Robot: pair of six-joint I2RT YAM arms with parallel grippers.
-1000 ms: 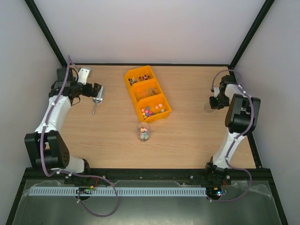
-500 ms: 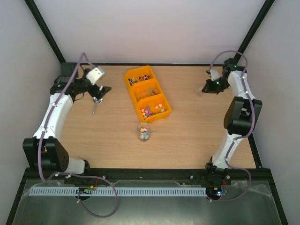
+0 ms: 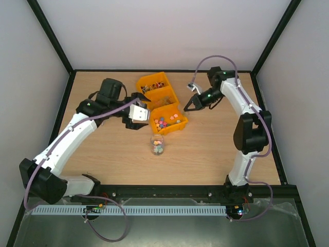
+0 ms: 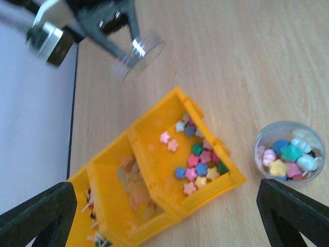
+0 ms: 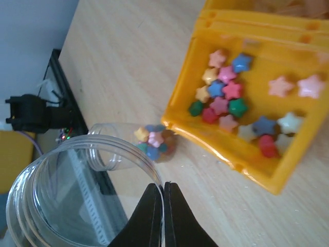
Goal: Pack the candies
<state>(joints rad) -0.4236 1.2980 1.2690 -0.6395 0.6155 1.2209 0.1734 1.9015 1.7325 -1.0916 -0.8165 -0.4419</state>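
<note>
Star-shaped candies (image 3: 167, 121) (image 4: 199, 162) (image 5: 224, 98) in pink, blue, yellow and green lie in the near compartment of a yellow tray (image 3: 177, 127) (image 4: 154, 139) (image 5: 221, 149). More candies fill a small clear jar (image 3: 158, 145) (image 4: 289, 159) (image 5: 152, 140) standing on the table in front of the tray. My left gripper (image 3: 140, 113) (image 4: 164, 216) hovers wide open over the tray's left side, holding nothing. To the right of the tray, my right gripper (image 3: 189, 107) (image 4: 110, 23) (image 5: 165, 186) is shut on the rim of a clear plastic jar (image 4: 140, 49) (image 5: 77, 185).
The tray's middle compartment (image 3: 160, 99) (image 4: 131, 180) holds pale sweets and its far one (image 3: 151, 86) dark wrapped ones. A black frame (image 3: 67, 98) edges the wooden table, with grey walls behind it.
My left arm has swung from the far left of the table to over the tray. The right arm has come in from the right edge toward the tray, its gripper shut.
</note>
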